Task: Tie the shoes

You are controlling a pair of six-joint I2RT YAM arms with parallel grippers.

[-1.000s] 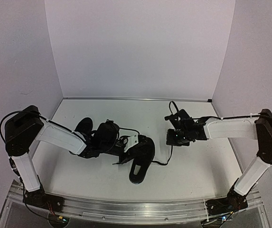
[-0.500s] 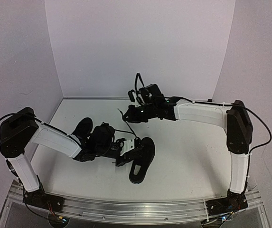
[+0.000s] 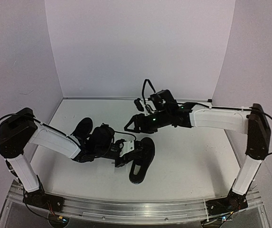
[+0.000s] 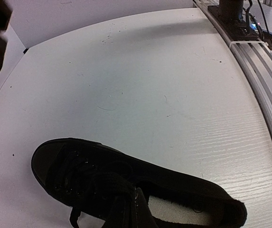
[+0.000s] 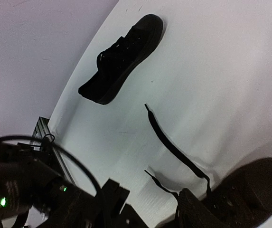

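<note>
Two black shoes lie on the white table. One shoe (image 3: 141,161) lies centre front with its pale insole (image 4: 183,214) showing. The other shoe (image 3: 82,129) is partly hidden behind my left arm. My left gripper (image 3: 122,153) is shut low at the nearer shoe's (image 4: 126,180) lacing. The dark mass at the left gripper (image 4: 126,213) hides whether a lace is pinched. My right gripper (image 3: 130,124) hovers open behind that shoe, nothing between its fingers (image 5: 113,197). Two loose lace ends (image 5: 171,145) trail on the table from a shoe (image 5: 249,187). A second shoe (image 5: 124,57) lies farther off.
The white table (image 3: 192,156) is walled by pale lilac panels at the back and both sides. An aluminium rail (image 3: 140,205) runs along the near edge and carries both arm bases. A black cable (image 3: 147,88) loops above the right wrist.
The right arm swung from the right side to the back centre, lifting a lace, then came down toward the shoe and opened. The lace now lies loose. The left gripper stayed at the shoe.
</note>
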